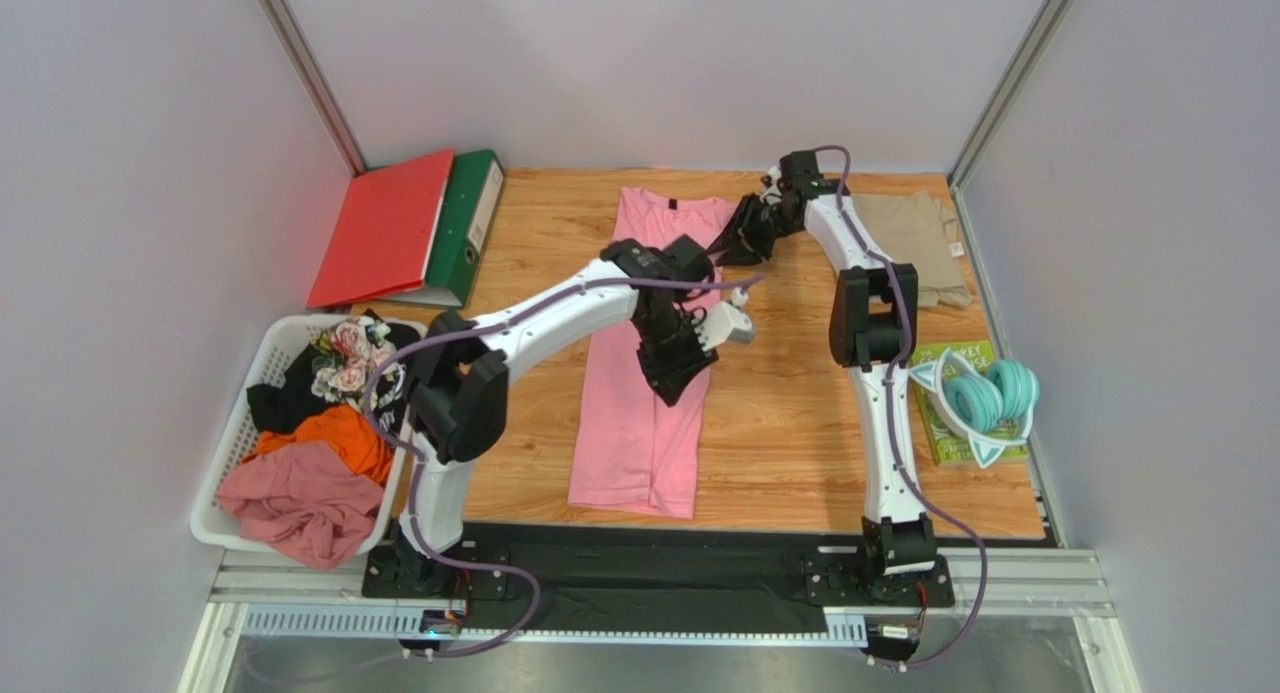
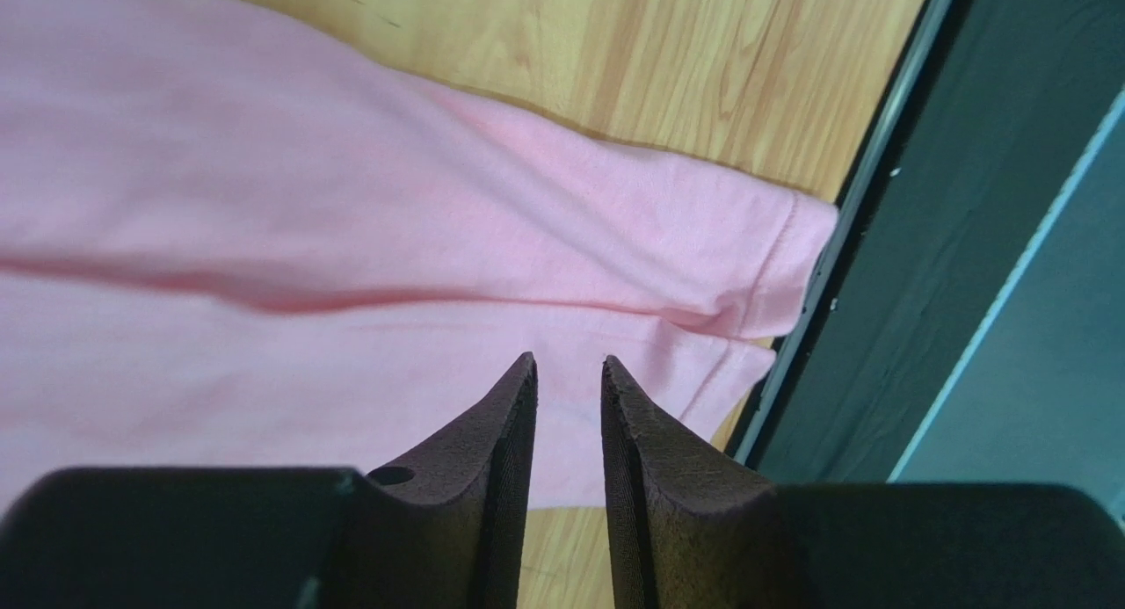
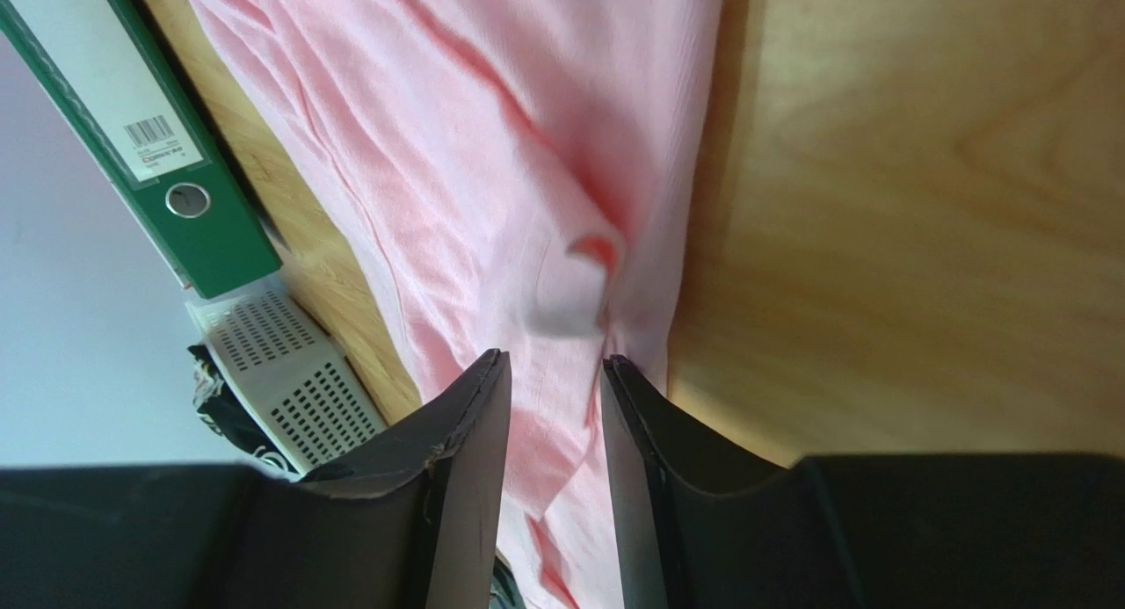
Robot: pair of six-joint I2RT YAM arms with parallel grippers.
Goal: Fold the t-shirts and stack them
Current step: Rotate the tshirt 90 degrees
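light: bright, even, overhead | shadows: faint, soft on table | top view: sharp | wrist views: fingers dark, slightly blurred near lens

1. The pink t-shirt is soft, matt cloth of fine knit, with a stitched hem.
2. The khaki t-shirt is matt cloth too.
3. The counter is light wood, its grain plain to see, with a faint sheen.
4. The left claw and right claw have dark, matt, coarse-grained fingers.
5. The arm shells are smooth white plastic.
6. The basket is white perforated plastic.
7. The red binder and green binder have smooth covers; the green spine bears a paper label.
8. The headphones are glossy teal plastic.
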